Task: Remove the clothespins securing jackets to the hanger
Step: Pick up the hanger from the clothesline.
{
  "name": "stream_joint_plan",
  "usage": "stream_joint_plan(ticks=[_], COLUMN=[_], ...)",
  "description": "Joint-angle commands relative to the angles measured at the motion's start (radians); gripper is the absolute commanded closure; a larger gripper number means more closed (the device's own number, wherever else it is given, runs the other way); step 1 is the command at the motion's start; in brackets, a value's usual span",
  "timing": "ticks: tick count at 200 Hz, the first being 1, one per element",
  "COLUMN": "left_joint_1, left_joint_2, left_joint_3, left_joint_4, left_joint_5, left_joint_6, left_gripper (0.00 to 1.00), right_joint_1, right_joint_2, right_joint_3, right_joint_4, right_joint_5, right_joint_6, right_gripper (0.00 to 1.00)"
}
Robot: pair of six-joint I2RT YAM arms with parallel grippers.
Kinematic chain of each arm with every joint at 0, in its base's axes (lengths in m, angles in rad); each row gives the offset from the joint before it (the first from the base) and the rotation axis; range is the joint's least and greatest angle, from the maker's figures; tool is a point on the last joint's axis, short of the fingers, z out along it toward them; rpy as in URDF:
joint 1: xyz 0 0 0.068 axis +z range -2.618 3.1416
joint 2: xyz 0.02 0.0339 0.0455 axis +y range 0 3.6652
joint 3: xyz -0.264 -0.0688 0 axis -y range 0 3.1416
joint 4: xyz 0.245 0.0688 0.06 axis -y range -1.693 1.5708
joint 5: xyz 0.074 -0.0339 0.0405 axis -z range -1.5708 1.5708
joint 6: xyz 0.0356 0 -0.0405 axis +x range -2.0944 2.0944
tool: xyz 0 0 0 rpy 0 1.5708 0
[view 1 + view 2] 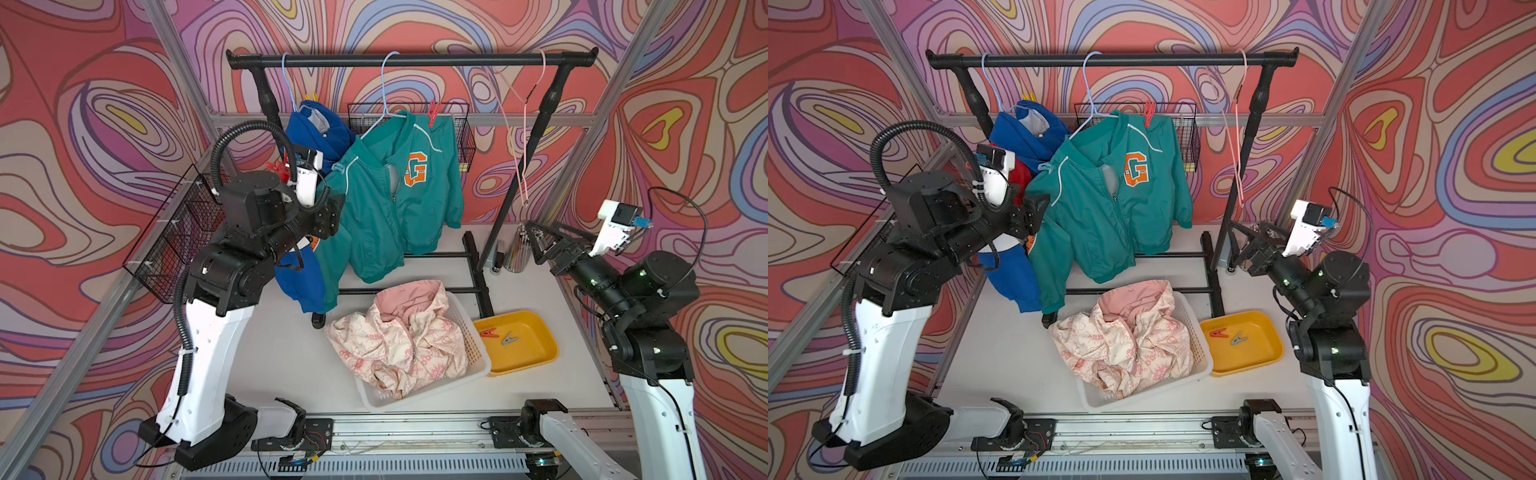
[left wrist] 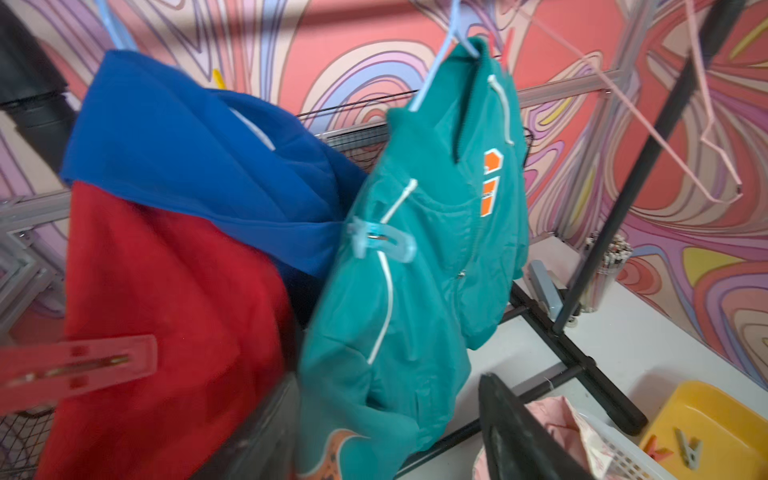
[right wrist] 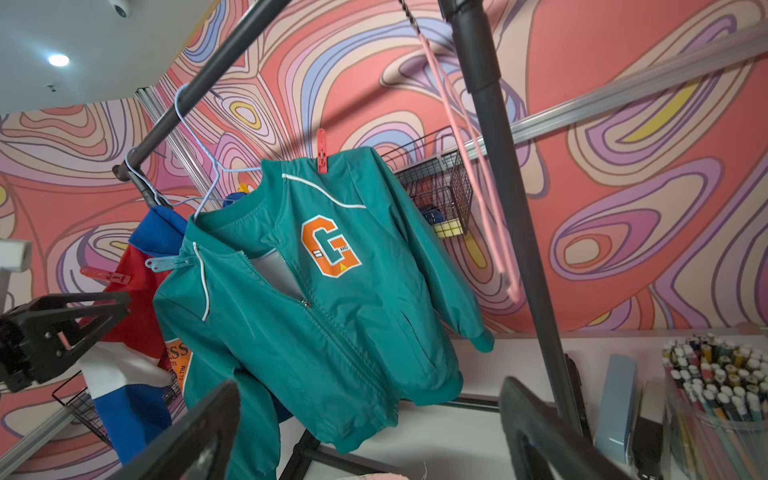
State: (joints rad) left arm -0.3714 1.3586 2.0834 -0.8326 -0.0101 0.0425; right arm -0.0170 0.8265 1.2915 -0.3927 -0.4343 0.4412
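Note:
On the black rack hang a blue-and-red hooded jacket (image 1: 320, 133) and a teal jacket (image 1: 395, 208) with an orange G. A pink-and-cream jacket (image 1: 399, 345) lies in the white basket (image 1: 473, 349). One red clothespin (image 1: 433, 112) grips the teal jacket's shoulder, a light blue clothespin (image 2: 380, 245) its other shoulder. Another red clothespin (image 2: 79, 365) sits on the red cloth, and a yellow one (image 1: 314, 97) tops the blue hood. My left gripper (image 1: 334, 208) is open with nothing between its jaws. My right gripper (image 1: 538, 241) stands open and empty by the rack's post.
A yellow tray (image 1: 536, 357) holds a red and a grey clothespin. An empty pink hanger (image 1: 519, 124) dangles from the rack bar (image 1: 407, 60). Wire baskets (image 1: 174, 241) hang on the left and back walls. A cup of pens (image 1: 517, 249) stands by my right gripper.

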Motion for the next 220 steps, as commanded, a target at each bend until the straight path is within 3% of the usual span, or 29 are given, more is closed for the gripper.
stream_joint_plan(ticks=[1, 82, 159, 220], left_joint_1=[0.068, 0.160, 0.161, 0.161], left_joint_2=[0.012, 0.064, 0.150, 0.141], left_joint_3=[0.027, -0.005, 0.015, -0.006], left_joint_4=[0.033, 0.028, 0.039, 0.109], left_joint_5=[0.097, 0.342, 0.420, 0.526], left_joint_6=[-0.017, -0.033, -0.049, -0.143], left_gripper=[0.34, 0.51, 0.70, 1.00], right_joint_1=[0.001, 0.003, 0.002, 0.002], right_joint_2=[-0.022, -0.021, -0.018, -0.001], right_joint_3=[-0.035, -0.125, -0.200, -0.214], right_joint_4=[-0.018, 0.012, 0.048, 0.070], right_joint_5=[-0.046, -0.136, -0.181, -0.199], right_joint_6=[0.016, 0.053, 0.077, 0.088], right_gripper=[0.02, 0.02, 0.02, 0.02])
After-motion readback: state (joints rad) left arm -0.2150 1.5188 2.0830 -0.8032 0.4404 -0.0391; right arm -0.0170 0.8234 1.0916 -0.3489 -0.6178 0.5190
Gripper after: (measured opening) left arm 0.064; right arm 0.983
